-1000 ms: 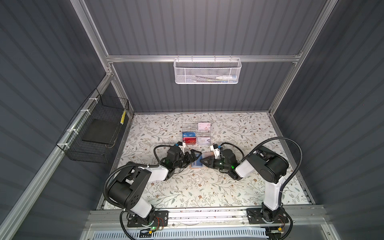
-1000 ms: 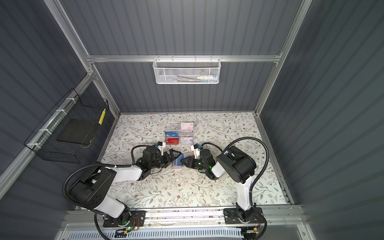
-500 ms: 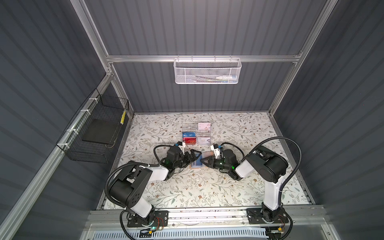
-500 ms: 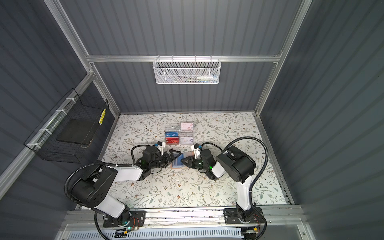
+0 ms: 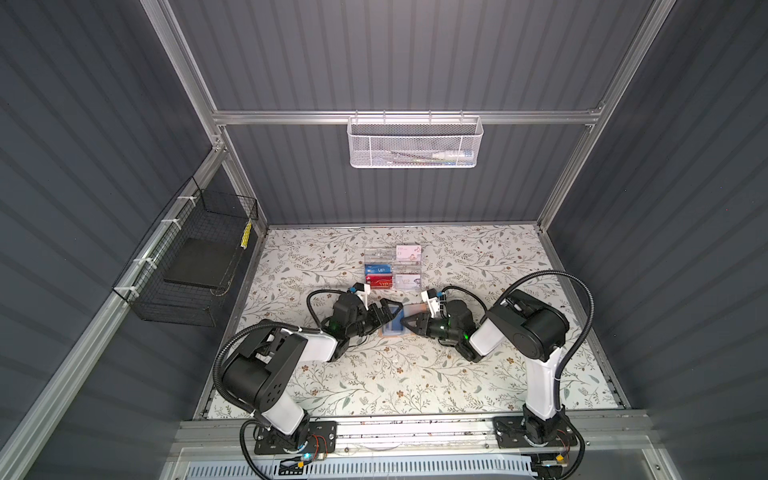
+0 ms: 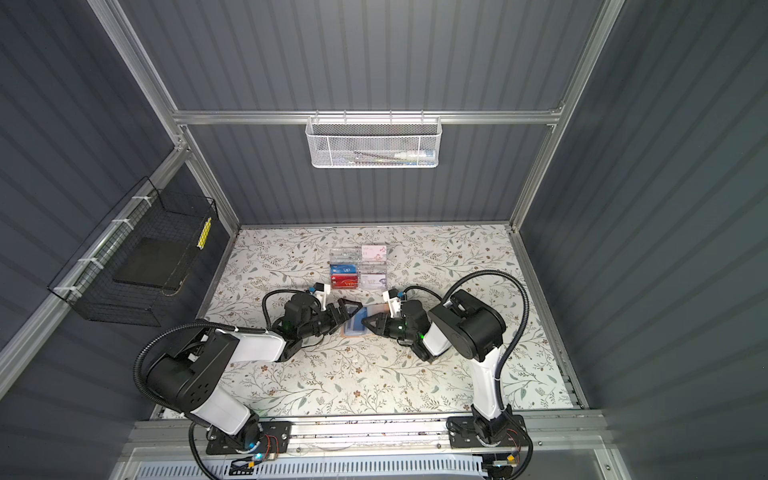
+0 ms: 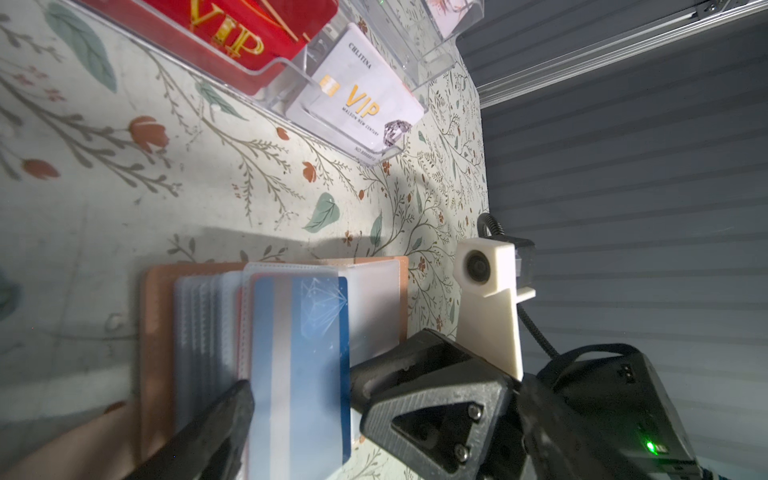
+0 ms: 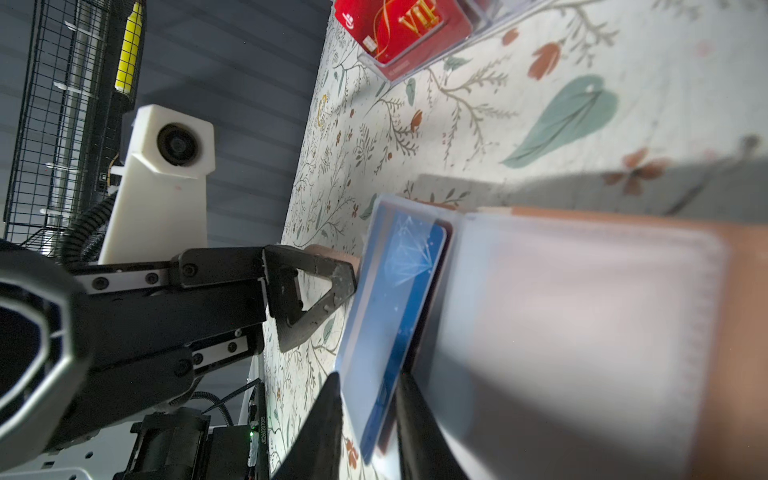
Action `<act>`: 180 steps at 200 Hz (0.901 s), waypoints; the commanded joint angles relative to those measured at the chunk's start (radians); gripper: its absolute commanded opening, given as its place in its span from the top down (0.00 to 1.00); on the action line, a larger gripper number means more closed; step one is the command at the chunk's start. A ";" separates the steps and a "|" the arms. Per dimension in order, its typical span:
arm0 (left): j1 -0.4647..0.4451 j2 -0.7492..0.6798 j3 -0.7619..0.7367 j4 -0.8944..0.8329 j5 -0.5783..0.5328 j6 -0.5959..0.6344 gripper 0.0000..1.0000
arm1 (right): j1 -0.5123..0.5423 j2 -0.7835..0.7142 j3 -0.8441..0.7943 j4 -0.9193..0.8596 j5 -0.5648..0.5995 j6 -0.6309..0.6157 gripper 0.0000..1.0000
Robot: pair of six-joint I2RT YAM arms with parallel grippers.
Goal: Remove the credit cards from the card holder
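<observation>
The tan card holder (image 5: 415, 308) (image 6: 376, 309) lies open on the floral table between both grippers. One clear sleeve page stands up from it with a blue credit card (image 7: 299, 353) (image 8: 399, 282) inside, the card's edge sticking out. My right gripper (image 8: 370, 386) (image 5: 405, 321) is part open around that card's edge, one finger on each side. My left gripper (image 5: 388, 312) (image 6: 347, 312) is open at the holder's left side. One of its fingers (image 7: 216, 428) lies by the stacked sleeve pages and holds nothing. The peach cover (image 7: 156, 332) lies flat under the pages.
A clear acrylic box (image 5: 392, 266) holding a red VIP card (image 5: 379, 282) (image 8: 403, 29) and a white VIP card (image 7: 357, 99) stands just behind the holder. A white mesh basket (image 5: 415, 143) hangs on the back wall. A black wire basket (image 5: 195, 257) hangs on the left wall.
The right gripper's jaws have narrowed around the blue card. Both arms stay about where they were, and the left gripper stays open.
</observation>
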 commanded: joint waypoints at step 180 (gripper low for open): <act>-0.006 0.048 -0.065 0.012 0.020 -0.006 0.00 | 0.029 0.057 0.081 0.120 -0.037 0.072 0.78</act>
